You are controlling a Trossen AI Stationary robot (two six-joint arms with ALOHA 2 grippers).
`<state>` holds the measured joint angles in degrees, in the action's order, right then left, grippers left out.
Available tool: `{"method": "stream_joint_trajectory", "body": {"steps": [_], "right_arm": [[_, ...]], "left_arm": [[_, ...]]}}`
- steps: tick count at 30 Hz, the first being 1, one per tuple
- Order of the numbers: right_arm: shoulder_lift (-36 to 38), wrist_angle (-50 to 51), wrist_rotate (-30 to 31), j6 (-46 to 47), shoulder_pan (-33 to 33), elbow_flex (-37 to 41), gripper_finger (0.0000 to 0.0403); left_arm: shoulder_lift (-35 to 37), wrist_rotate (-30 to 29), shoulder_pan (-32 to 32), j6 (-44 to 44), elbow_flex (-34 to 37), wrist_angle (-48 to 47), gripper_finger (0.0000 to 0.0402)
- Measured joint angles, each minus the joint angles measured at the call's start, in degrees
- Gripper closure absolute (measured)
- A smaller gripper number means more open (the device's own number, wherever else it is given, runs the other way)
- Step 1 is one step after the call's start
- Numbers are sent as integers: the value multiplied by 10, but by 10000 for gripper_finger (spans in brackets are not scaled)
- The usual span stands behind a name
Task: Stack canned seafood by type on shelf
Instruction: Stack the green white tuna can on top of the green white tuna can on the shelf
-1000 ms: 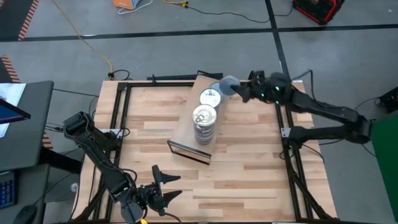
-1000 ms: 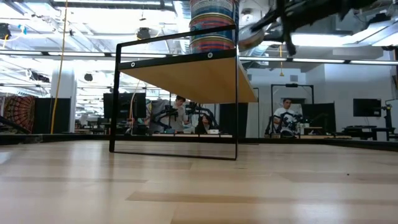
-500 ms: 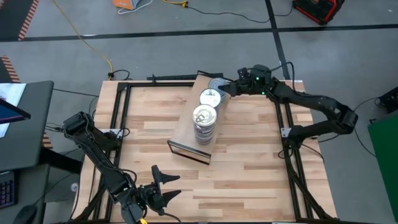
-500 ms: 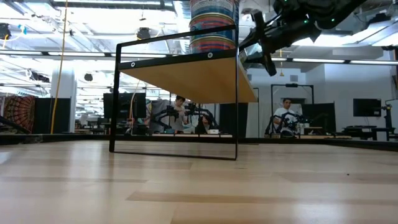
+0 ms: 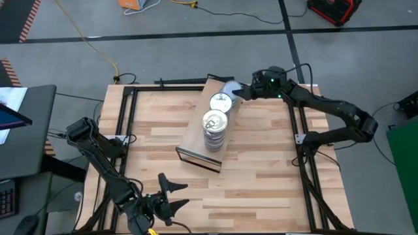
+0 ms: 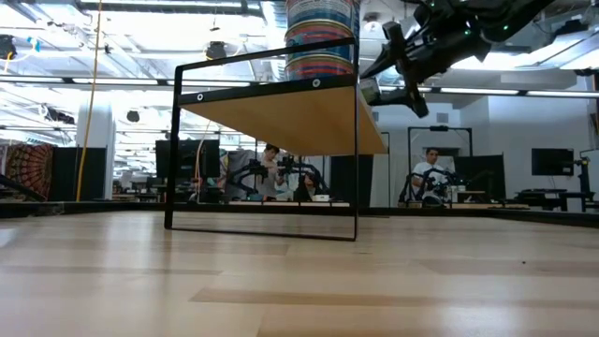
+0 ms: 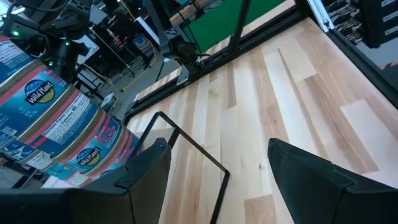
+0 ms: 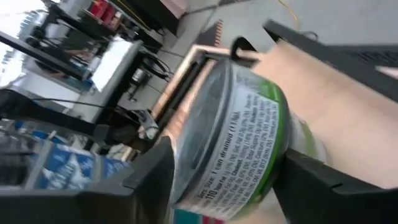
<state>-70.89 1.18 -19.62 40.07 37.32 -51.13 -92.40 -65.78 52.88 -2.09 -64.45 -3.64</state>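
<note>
The shelf (image 5: 192, 140), a light-wood board on a black wire frame (image 6: 262, 140), stands mid-table. On it is a tall stack of tins (image 5: 214, 127) with blue and pink labels (image 7: 56, 124) and a gold lid on top. Behind the stack is a tin with a pale lid (image 5: 221, 101). A grey-topped tin (image 5: 228, 87) with a green and white label (image 8: 236, 130) sits at the shelf's far end. My right gripper (image 5: 236, 91) is open, one finger on either side of this tin. My left gripper (image 5: 175, 196) hangs open near the table's front edge. My right gripper comes at the grey-topped tin roughly level from the table's right. Its fingers (image 8: 149, 180) stand on either side of the tin's labelled side wall (image 8: 249, 143). I cannot tell whether they touch the wall. The tin sits on another tin at the shelf's far end.
Black frame rails (image 5: 300, 137) run along the table's left, right and far edges. The bare slatted tabletop (image 5: 261, 189) lies in front of the shelf. In the low view, people sit at desks (image 6: 432, 178) in the room beyond.
My right gripper has carried the grey-topped tin toward the table's left and down onto another tin at the shelf's far end, rolling a little as it went. In the low view its fingers now stand wider apart than half a second ago.
</note>
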Motion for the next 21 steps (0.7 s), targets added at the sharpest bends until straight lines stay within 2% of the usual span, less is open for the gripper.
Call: {"method": "stream_joint_trajectory", "body": {"steps": [6, 17, 21], "right_arm": [[5, 38, 0, -15, 0, 0, 111], [27, 87, 5, -30, -3, -29, 110], [22, 109, 26, -30, -16, -30, 110]], "left_arm": [[0, 0, 0, -1, 0, 1, 141], [3, 0, -3, 4, 0, 1, 141], [8, 0, -5, 5, 0, 6, 141]]}}
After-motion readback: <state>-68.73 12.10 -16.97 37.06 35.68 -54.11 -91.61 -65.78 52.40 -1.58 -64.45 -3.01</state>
